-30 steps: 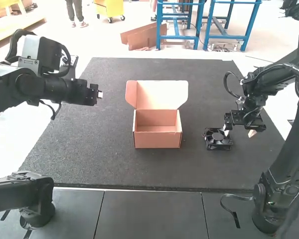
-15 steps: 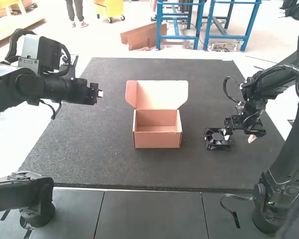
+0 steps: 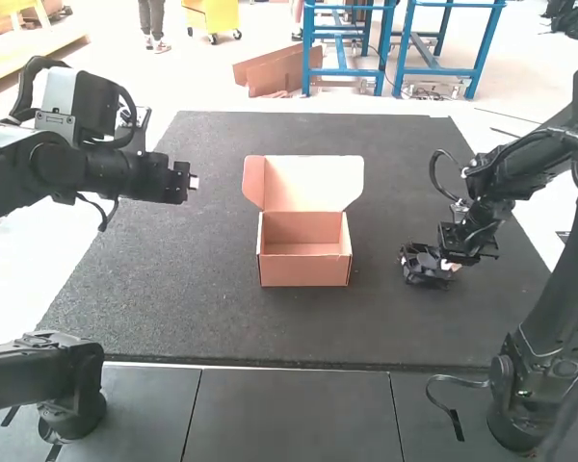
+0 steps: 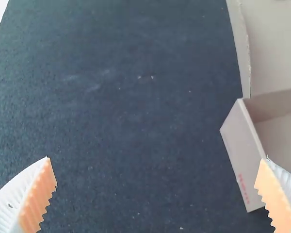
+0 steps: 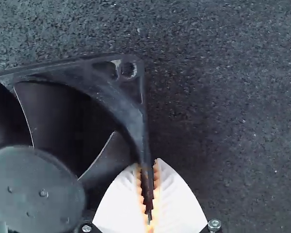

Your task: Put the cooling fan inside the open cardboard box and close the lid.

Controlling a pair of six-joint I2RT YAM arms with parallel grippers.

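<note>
Two arms. My right bends low, right end effector (image 5: 146,170) pinching the black plastic cooling fan (image 3: 419,263) by its rim, near the open brown cardboard box (image 3: 303,260); my left end effector (image 4: 153,167) hangs open.

Cardboard box (image 3: 303,248) mid-mat (image 3: 173,279), cooling fan (image 3: 422,268) right of it, left claw (image 3: 189,181) to its left

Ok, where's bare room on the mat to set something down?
Bare black mat lies between the left fingers and the open brown cardboard box, and along the mat's near edge. Crowded: right of the box, where the right fingers grip the black square cooling fan.
</note>
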